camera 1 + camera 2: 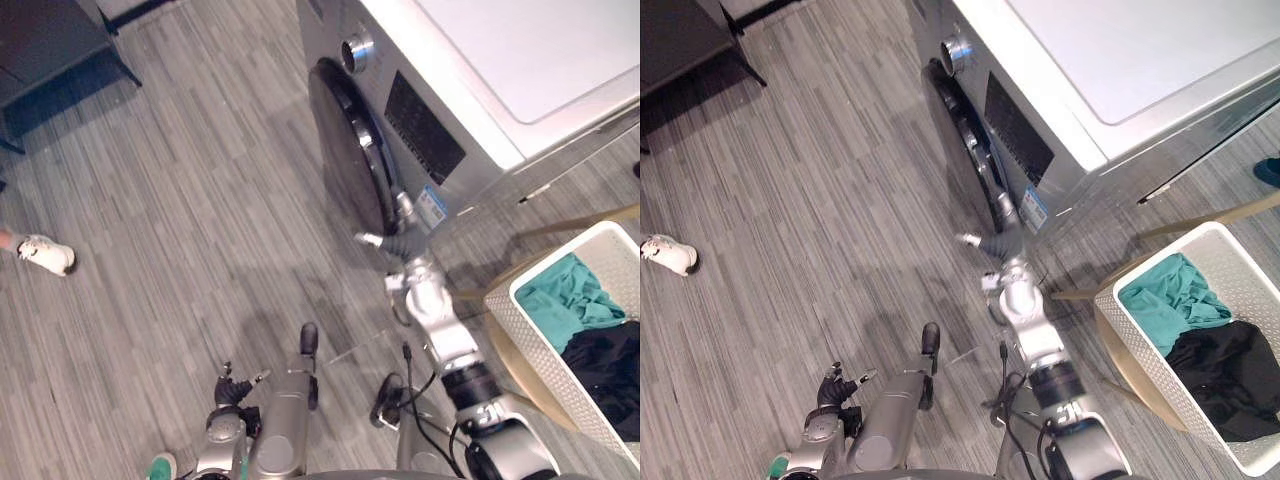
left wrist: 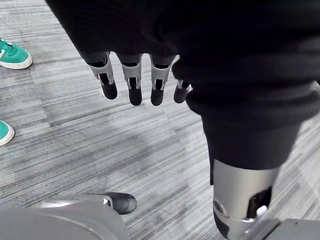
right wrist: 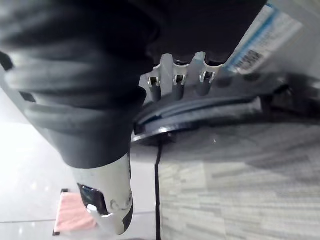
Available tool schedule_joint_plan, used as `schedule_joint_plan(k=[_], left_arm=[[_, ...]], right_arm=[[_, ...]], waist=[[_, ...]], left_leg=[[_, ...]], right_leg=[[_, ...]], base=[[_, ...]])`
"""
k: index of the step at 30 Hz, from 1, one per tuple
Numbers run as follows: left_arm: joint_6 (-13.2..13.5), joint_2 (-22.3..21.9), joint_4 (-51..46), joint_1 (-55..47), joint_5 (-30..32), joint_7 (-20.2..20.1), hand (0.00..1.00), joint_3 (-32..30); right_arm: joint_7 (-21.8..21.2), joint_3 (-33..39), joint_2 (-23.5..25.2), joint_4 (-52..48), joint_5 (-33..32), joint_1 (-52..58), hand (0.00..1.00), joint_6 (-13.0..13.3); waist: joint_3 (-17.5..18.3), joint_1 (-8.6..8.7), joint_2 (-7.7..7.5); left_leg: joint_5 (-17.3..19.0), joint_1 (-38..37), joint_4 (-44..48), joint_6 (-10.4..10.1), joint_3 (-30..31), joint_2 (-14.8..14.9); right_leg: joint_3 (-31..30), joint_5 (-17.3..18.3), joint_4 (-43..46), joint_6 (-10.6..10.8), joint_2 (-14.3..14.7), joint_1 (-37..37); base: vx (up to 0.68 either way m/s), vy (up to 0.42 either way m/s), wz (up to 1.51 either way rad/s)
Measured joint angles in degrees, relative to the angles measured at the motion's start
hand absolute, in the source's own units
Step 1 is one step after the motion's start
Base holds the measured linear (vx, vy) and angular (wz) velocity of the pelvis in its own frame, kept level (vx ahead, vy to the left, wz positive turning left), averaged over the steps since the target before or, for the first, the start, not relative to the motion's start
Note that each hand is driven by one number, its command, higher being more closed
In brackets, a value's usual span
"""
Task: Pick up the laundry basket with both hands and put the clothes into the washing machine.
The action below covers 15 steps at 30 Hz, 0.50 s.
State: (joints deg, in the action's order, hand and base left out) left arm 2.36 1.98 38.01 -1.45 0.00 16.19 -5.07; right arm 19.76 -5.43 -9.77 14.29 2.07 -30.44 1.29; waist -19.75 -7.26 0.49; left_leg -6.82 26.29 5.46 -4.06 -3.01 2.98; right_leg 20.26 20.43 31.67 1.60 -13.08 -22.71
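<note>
The robot's right hand point(image 1: 398, 228) is stretched forward to the lower edge of the dark round door point(image 1: 345, 150) on the front of the silver-grey washing machine with a white top point(image 1: 1060, 60). In the right wrist view its fingers point(image 3: 176, 82) are lightly bent in a row with their dark tips at the door's grey rim, clasping nothing, though whether the tips actually touch the rim cannot be told. The left hand point(image 1: 232, 390) hangs low on the robot's left above the grey wood-grain floor point(image 1: 180, 200), and the left wrist view shows its fingers point(image 2: 134, 85) loose, slightly spread and holding nothing. The white perforated plastic laundry basket point(image 1: 545, 350) is well apart from both hands, to the right of the machine, resting on a light wooden seat point(image 1: 1130, 385). Inside it lie a crumpled teal garment point(image 1: 565, 295) on the side towards the machine and a black garment point(image 1: 605, 365) beside it. The head views take in a person's white shoe point(image 1: 45, 255) far out on the left of the floor and a dark piece of furniture point(image 1: 50, 40) in the far left corner. The left wrist view brings in two green shoes with white soles point(image 2: 12, 55) on the floor past the fingers, while the right wrist view shows up close the blue-and-white sticker point(image 3: 260, 40) on the machine's front, just beside the door.
</note>
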Motion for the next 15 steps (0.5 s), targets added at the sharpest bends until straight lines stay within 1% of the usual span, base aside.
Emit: schedule_joint_plan(k=[2,3,5,6,7,8,9,13,15], left_arm=[[0.4,-0.1,-0.4,1.0,-0.4,0.2,0.00,1.2],[0.4,-0.1,-0.4,1.4,-0.4,0.2,0.00,1.6],[0.5,0.1,-0.5,3.1,-0.4,0.2,0.00,3.1],[0.5,0.1,-0.5,3.7,-0.4,0.1,0.00,3.4],[0.6,0.1,-0.4,4.2,-0.4,0.1,0.00,3.7],[0.7,0.3,-0.4,5.4,-0.4,0.1,0.00,4.7],[0.8,0.4,-0.5,5.7,-0.4,0.0,0.00,5.0],[0.8,0.6,-0.6,8.1,-0.5,0.1,0.00,6.7],[0.7,0.5,-0.8,9.3,-0.5,0.1,0.00,8.0]], right_arm=[[0.0,-0.4,-0.1,2.2,-1.6,-3.6,0.00,-0.1],[0.0,-0.5,-0.2,3.5,-2.0,-4.9,0.00,-0.1],[-0.4,-1.3,-1.7,9.5,-3.8,-10.1,0.00,-0.3],[-0.7,-1.3,-2.2,10.2,-4.0,-11.1,0.00,-0.3],[-1.1,-1.5,-2.5,11.5,-4.8,-12.6,0.00,-0.2],[-1.3,-2.2,-3.0,13.6,-6.0,-15.5,0.00,-0.1],[-1.3,-2.5,-3.2,14.8,-6.5,-16.9,0.00,-0.1],[-1.4,-4.6,-3.0,20.5,-10.5,-23.4,0.00,-0.6],[-1.1,-5.7,-2.5,20.8,-11.5,-24.1,0.00,-0.6]], waist=[[-0.7,-0.32,0.30],[-1.1,-0.25,0.43],[-1.7,-1.13,0.67],[-1.8,-1.28,0.83],[-2.0,-1.21,1.03],[-3.0,-1.21,1.40],[-3.3,-1.23,1.45],[-3.6,-1.62,1.87],[-3.8,-2.56,2.10]], left_leg=[[-1.2,0.2,-1.7,-0.2,0.1,0.3],[-1.4,0.3,-1.8,-0.3,0.1,0.5],[-2.3,1.4,-2.6,-0.7,0.2,0.9],[-2.7,1.6,-3.0,-0.7,0.3,1.0],[-3.2,2.0,-3.6,-0.7,0.7,1.1],[-3.7,2.4,-3.8,-0.9,1.1,1.2],[-3.9,2.5,-4.0,-1.1,1.3,1.2],[-5.5,5.3,-5.6,-1.1,2.3,1.1],[-5.7,6.0,-5.6,-1.3,3.4,1.1]], right_leg=[[-0.1,-0.4,-0.2,-0.7,0.5,-0.9],[-0.3,-0.6,-0.3,-0.7,0.8,-0.9],[-0.5,-0.9,-0.4,-0.9,1.3,-2.4],[-0.5,-1.0,-0.4,-0.9,1.4,-2.9],[-0.4,-1.1,-0.4,-1.1,1.6,-3.5],[-0.4,-1.4,-0.4,-1.3,2.0,-3.9],[-0.4,-1.4,-0.4,-1.3,2.0,-4.1],[0.0,-1.5,0.9,-1.4,2.2,-7.6],[0.3,-1.5,1.3,-1.4,2.2,-8.2]], base=[[0.01,-0.057,0.03],[-0.01,-0.047,0.00],[-0.04,-0.041,-0.04],[-0.04,-0.035,0.01],[-0.05,-0.023,0.02],[-0.05,-0.018,0.02],[-0.07,-0.015,-0.01],[-0.05,-0.013,0.09],[0.00,-0.034,0.13]])
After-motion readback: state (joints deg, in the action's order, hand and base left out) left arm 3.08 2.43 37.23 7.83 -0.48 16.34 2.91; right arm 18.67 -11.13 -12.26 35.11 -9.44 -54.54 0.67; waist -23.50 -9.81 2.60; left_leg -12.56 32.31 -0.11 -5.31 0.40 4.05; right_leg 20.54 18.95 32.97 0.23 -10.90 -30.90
